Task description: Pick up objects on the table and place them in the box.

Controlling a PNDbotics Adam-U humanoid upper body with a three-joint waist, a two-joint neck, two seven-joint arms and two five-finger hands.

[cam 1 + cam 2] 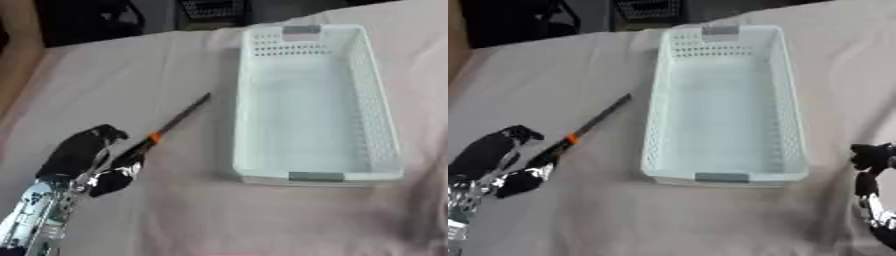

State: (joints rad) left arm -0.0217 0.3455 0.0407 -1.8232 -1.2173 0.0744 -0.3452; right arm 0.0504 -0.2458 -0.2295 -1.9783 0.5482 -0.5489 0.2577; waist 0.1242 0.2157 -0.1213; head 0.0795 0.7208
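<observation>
A long thin dark tool point(179, 119) with an orange band point(155, 138) lies slanted on the cloth, left of the white perforated box point(372, 105). My left hand point(87, 160) comes in from the lower left, its thumb and fingers open at the tool's near handle end. The tool's far tip points up and right toward the box. Nothing shows inside the box. My right hand point(872, 160) shows at the lower right edge of the right eye view, away from the box, its fingers curled with nothing in them.
A pinkish cloth point(131, 65) covers the table. Dark furniture point(87, 20) and a dark crate point(210, 9) stand beyond the far edge. Bare cloth lies in front of the box.
</observation>
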